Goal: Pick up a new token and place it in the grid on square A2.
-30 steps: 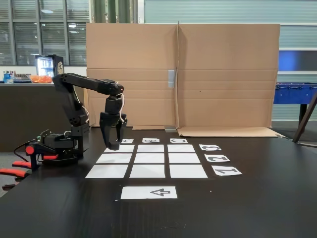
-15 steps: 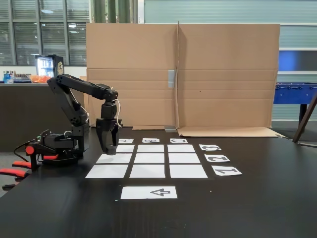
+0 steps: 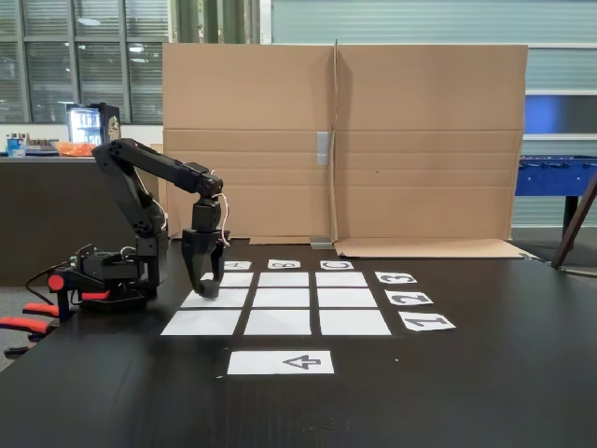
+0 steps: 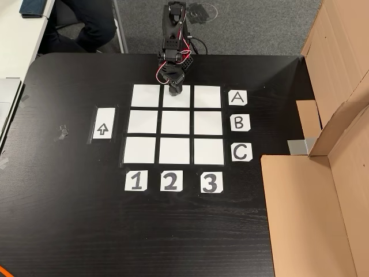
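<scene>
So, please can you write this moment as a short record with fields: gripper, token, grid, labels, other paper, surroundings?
gripper: the gripper points down over square A2 at the grid's arm-side edge; also in the fixed view
jaw state: cannot tell
token: a dark tip sits at the fingertips; whether it is the token is unclear
grid: nine white squares, all bare apart from the gripper's spot
labels: A B C and 1 2 3 beside the grid
other paper: arrow sheet
surroundings: black table, cardboard wall

Even indoor light from above, both views sharp. White paper squares beside gripper near blown-out against matte black table. Soft sheen on tabletop in front of gripper; shadows faint.
</scene>
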Tool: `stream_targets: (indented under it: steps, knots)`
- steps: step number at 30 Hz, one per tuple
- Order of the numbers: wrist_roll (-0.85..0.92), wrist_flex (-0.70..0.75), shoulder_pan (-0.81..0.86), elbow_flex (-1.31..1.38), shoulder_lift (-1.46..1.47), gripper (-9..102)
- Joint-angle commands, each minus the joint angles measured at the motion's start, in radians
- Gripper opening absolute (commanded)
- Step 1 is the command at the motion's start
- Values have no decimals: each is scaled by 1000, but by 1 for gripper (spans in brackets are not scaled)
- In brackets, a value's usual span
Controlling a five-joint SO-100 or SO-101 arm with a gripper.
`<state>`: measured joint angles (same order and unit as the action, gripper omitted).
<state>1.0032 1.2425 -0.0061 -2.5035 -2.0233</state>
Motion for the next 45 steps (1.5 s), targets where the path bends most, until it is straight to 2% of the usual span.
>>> stream_targets:
  steps: [1, 14, 32, 45]
  knots:
    - [8, -12, -6, 0, 14, 11]
    - [2, -32, -44, -14, 25, 12]
    - [-2, -44, -40, -18, 26, 30]
    - [-3, 34, -37, -3, -103, 39]
